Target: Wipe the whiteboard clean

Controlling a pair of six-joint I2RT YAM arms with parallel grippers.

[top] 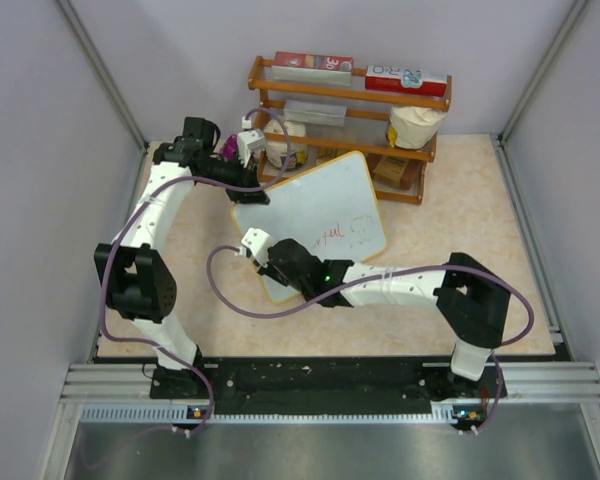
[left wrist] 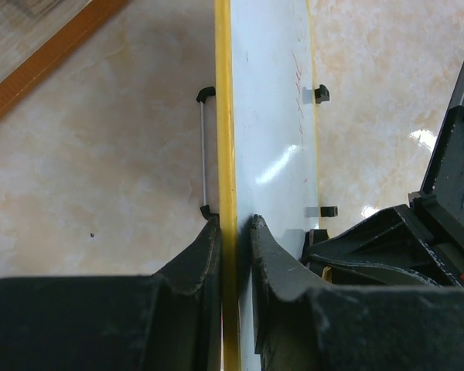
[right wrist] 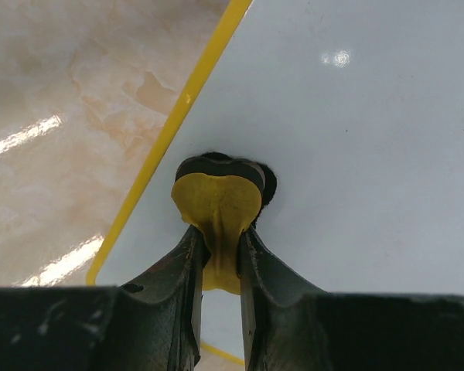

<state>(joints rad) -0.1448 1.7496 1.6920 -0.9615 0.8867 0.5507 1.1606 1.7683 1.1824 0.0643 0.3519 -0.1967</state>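
Nearest the bases, right gripper (right wrist: 216, 239): 2 fingers pinched tight on a small yellow eraser with a black felt pad (right wrist: 216, 202), pad pressed to the near-left corner of the large white rectangular whiteboard with a thin yellow frame (top: 315, 205). Board mid-table on the beige marbled tabletop (top: 470, 200), turned askew, red scribbles (top: 332, 236) toward its right. Farther, left gripper (left wrist: 236, 226) clamped on the board's yellow edge. Beyond, brown wooden rack (top: 350, 95), just behind the board.

The whiteboard (right wrist: 371, 116) is smooth and glossy, with glare spots. The table (left wrist: 100, 154) is polished and marble-patterned, the shelf (top: 330, 90) is varnished wood, and the eraser (right wrist: 216, 201) looks like smooth yellow plastic over a dark, fuzzy pad.
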